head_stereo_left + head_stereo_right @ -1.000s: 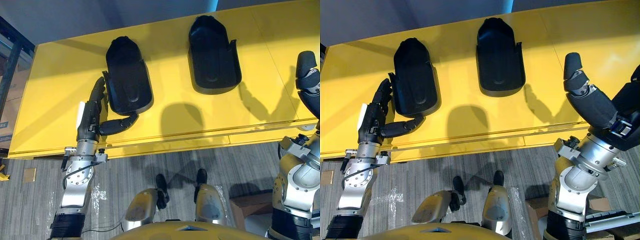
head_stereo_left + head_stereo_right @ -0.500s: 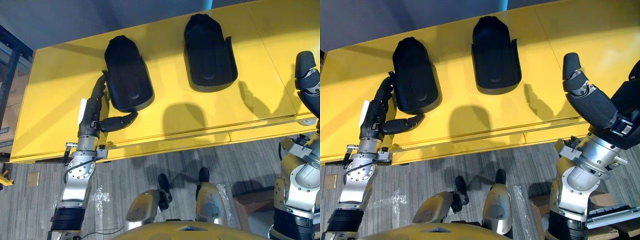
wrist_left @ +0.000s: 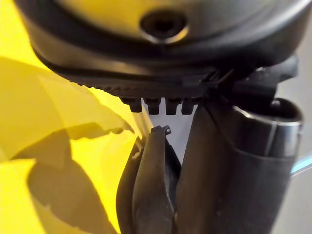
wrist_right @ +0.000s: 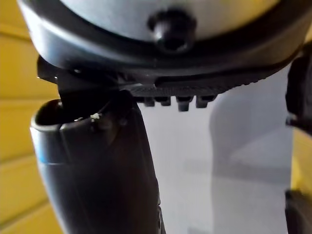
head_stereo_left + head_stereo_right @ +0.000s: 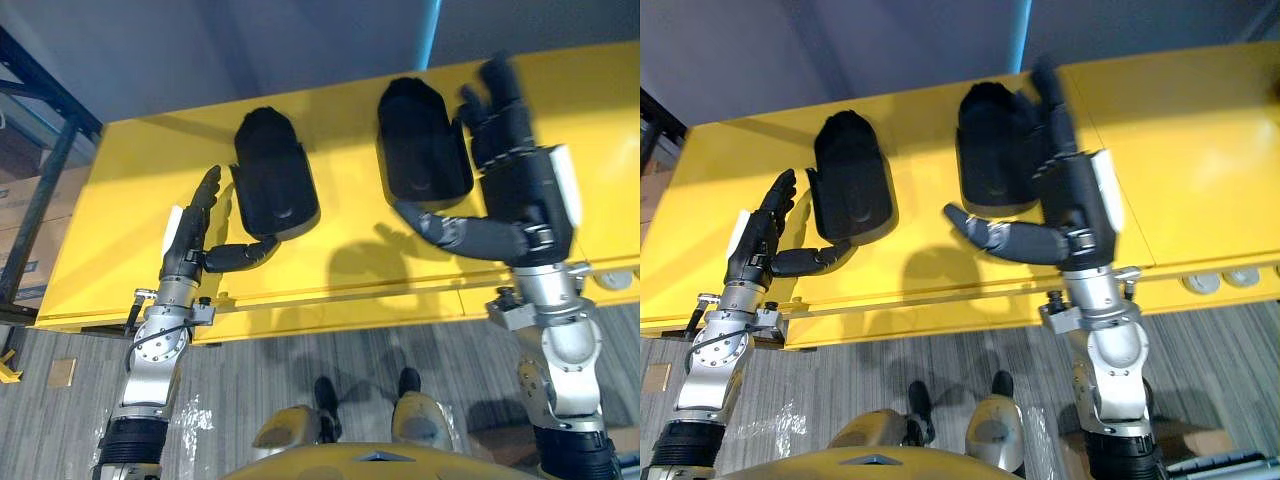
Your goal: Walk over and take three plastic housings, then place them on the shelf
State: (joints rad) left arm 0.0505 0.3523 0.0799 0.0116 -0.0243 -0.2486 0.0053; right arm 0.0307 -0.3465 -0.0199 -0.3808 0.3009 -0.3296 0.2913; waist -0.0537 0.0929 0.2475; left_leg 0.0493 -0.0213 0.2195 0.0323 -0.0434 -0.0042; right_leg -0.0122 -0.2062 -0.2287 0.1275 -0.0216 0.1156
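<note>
You saw the left hand (image 5: 188, 238) open: fingers straight, thumb spread sideways, holding nothing. It lay over the yellow table (image 5: 110, 210) near the table's front edge, with its fingers along the left flank of the left housing (image 5: 272, 178) and its thumb just at that housing's near end. You could not confirm contact. The right hand (image 5: 527, 190) was likewise spread and empty, over the table beside the right housing (image 5: 420, 140), thumb reaching toward its near end.

Count: two black plastic housings, one table. Both housings rested on the table, side by side and apart. Each long axis ran from the table's front edge to its back edge. The narrower tapered ends pointed to the back edge, the broad ends to the front.
</note>
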